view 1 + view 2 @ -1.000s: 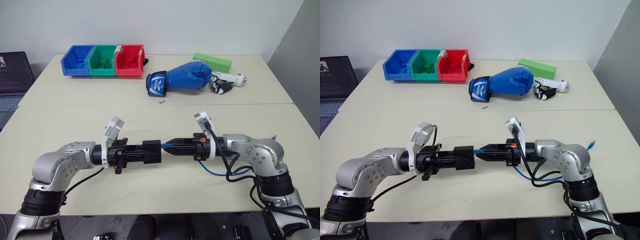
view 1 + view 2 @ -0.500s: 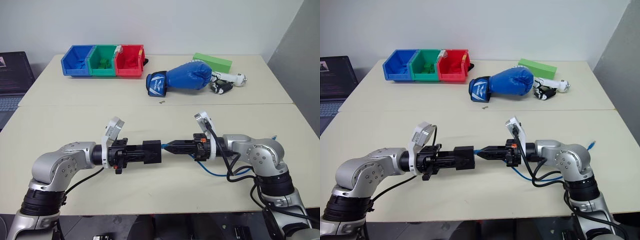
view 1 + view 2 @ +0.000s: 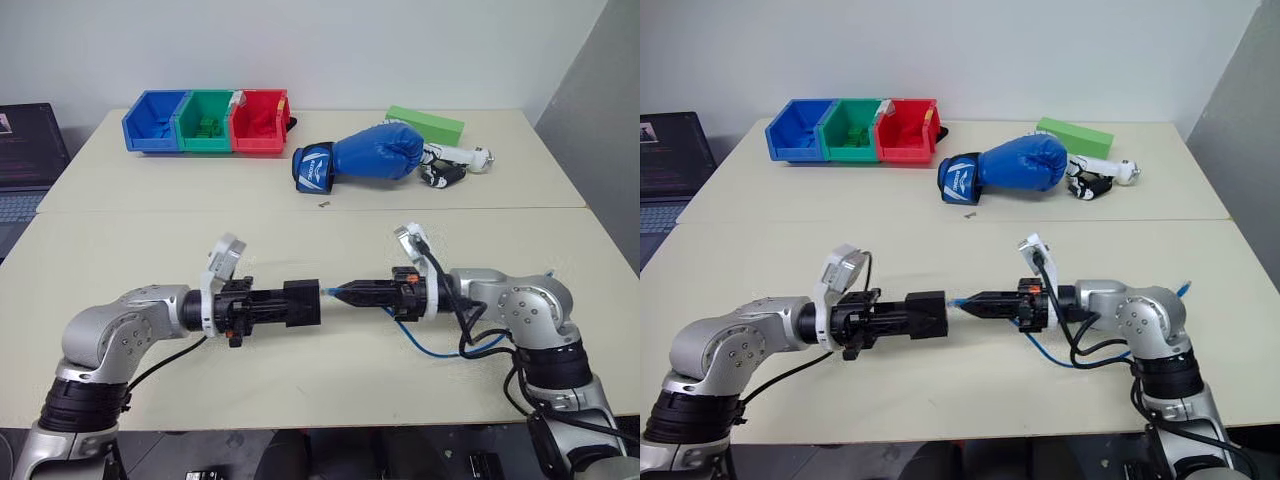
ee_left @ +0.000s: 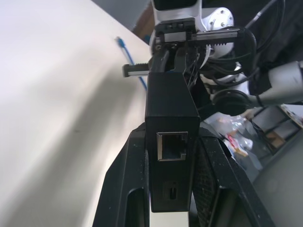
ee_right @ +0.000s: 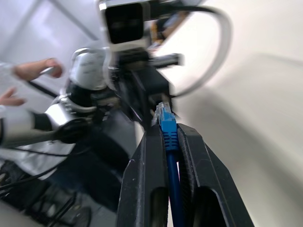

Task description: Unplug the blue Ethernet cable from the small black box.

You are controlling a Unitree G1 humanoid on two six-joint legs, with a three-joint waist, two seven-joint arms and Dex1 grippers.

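Apparently freed, the thin, limp bright-blue Ethernet cable (image 5: 167, 135) sits pinched behind its plug by the right tool (image 3: 345, 293); the left tool (image 3: 292, 303) clamps the light, rigid matte-black box (image 4: 171, 123).

The blue Ethernet cable (image 3: 1065, 358) runs partly hidden behind the right arm's black wires (image 3: 1095, 335).

Blue Ethernet cable (image 5: 166, 126) plug pulled clear of small black box (image 4: 170, 118), port empty.
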